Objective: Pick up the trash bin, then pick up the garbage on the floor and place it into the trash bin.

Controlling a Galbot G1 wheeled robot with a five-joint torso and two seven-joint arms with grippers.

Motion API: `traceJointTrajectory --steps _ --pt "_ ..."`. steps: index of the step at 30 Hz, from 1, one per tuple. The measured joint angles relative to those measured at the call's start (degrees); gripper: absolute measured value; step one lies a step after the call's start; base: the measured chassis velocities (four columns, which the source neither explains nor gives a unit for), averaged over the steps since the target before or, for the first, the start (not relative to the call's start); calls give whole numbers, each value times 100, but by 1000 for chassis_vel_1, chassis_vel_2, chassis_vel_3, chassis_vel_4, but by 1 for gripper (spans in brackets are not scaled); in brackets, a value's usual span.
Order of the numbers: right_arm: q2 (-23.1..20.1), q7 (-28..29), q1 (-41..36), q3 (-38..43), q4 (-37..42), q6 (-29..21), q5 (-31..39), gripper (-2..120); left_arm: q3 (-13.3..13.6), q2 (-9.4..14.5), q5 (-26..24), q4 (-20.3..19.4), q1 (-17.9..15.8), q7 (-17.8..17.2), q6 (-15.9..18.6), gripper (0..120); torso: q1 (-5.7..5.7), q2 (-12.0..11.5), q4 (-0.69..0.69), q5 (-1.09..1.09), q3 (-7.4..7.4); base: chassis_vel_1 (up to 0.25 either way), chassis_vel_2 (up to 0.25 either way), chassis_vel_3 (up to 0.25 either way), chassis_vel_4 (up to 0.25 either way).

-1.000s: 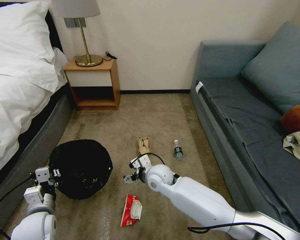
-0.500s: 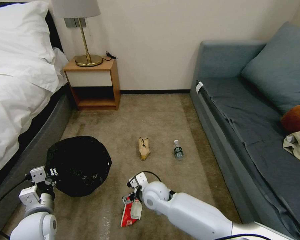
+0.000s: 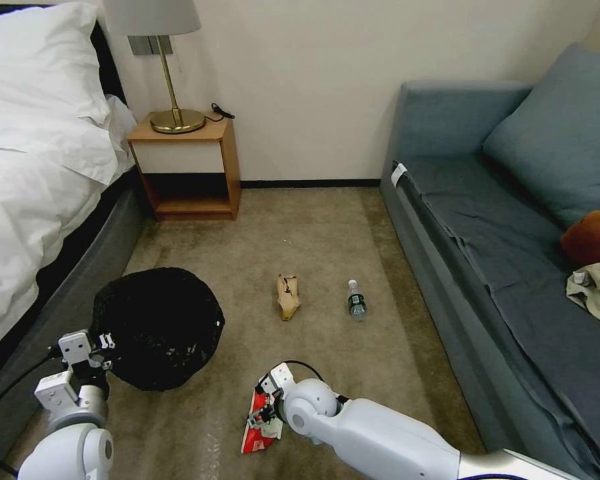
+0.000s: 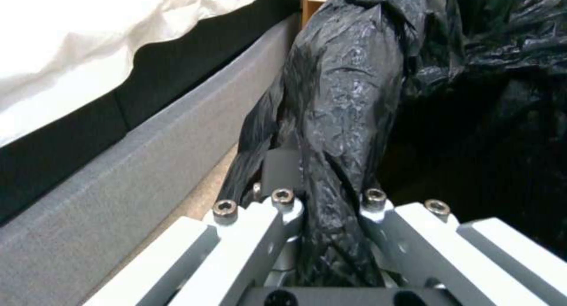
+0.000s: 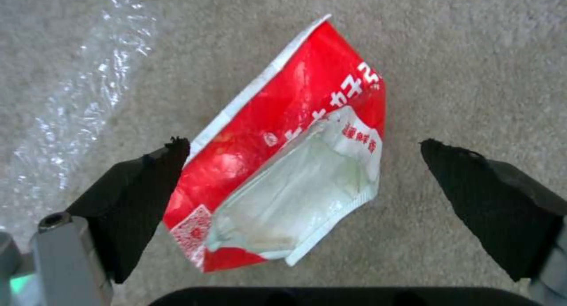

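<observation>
L gripper (image 4: 322,217) is clenched on the bag-draped rim of the trash bin (image 3: 157,327), so the bin is in hand: held at approx 9 o'clock of the carpet, beside the bed frame (image 4: 118,164), mouth facing the head cam. In the L wrist view the black liner (image 4: 343,120) is bunched between the fingers.

R gripper (image 5: 301,173) is low over the red-and-white wrapper (image 5: 289,177), fingers released and spread wide, one black pad (image 5: 141,195) at the wrapper's long edge, the other standing clear on the far side. Wrapper lies flat on the carpet (image 3: 327,253) at approx 6 o'clock in the head view, just beside a strip of clear plastic film (image 5: 77,111). In that view the R gripper (image 3: 263,412) sits right on top of the wrapper.

Step in hand, as I read it: bin pickup done, now the grab of a first litter item. Next move calls for a short drop to the carpet, then a close across the wrapper's narrow width. It's thin and flat, so the pads need to scrape under or pinch a crease, else they slide off. After that, carry over toward 9 o'clock and release above the bin mouth.

Left on the floor, well apart from both arms: tan paper bag (image 3: 287,295) at approx 12 o'clock and small clear bottle (image 3: 356,301) at approx 1 o'clock, nr the sofa (image 3: 513,253).
</observation>
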Motion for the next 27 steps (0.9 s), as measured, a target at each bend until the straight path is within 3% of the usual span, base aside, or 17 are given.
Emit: traceJointTrajectory --steps 18,27 --pt "41 -514 -81 88 -422 4 -451 99 47 -47 62 -63 53 20 -1 4 0 0 0 0 0 0 0 0 0" --pt "45 -700 -111 116 -449 5 -503 69 53 -45 49 -69 69 22 -4 4 0 0 0 0 0 0 0 0 0"
